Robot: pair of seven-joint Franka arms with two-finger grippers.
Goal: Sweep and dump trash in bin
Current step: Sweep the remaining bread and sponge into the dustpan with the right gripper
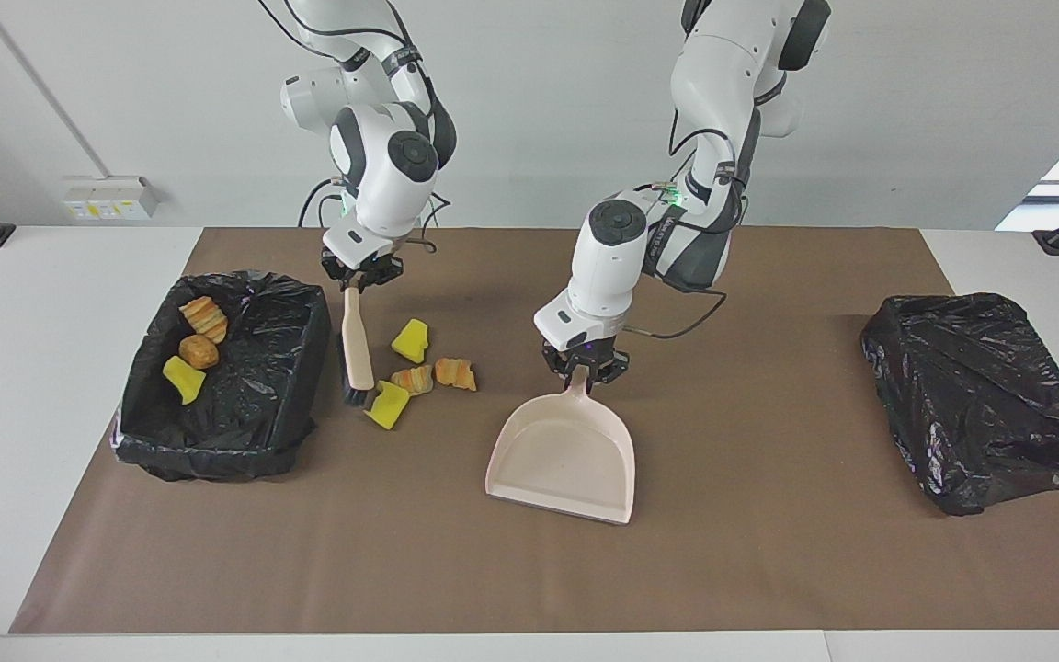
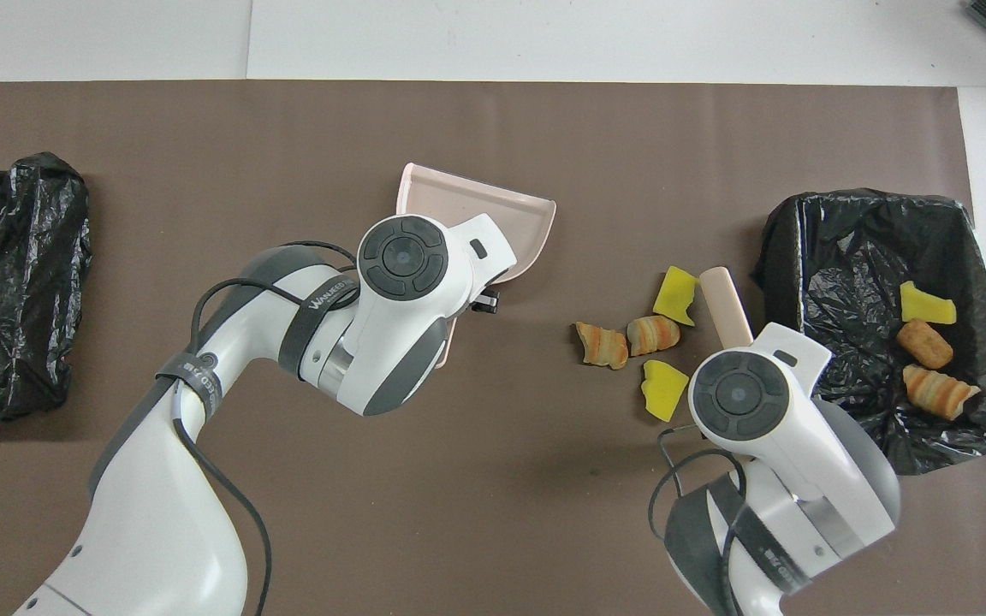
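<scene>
Beige plastic fills both claws. The right gripper (image 1: 362,279) is clenched on the top of the brush (image 1: 358,345) handle; the brush hangs from it, bristles down at the mat beside the bin (image 1: 304,313). Just past the bristles, toward the left arm's end, lie four bits of loose trash (image 1: 415,368): two yellow sponge chunks and two orange-brown pastries, close together. On the bristles' other flank, inside the bin's black liner, three more bits (image 1: 194,345) rest: a pastry, a brown roll and a yellow chunk.

The left gripper (image 1: 583,365) is closed on the dustpan (image 1: 562,455) handle. The pan spreads away from this claw, farther from the robots, its open mouth slightly skewed. Well off from this claw, at the left arm's end of the table, lies a crumpled black bag (image 1: 980,395).
</scene>
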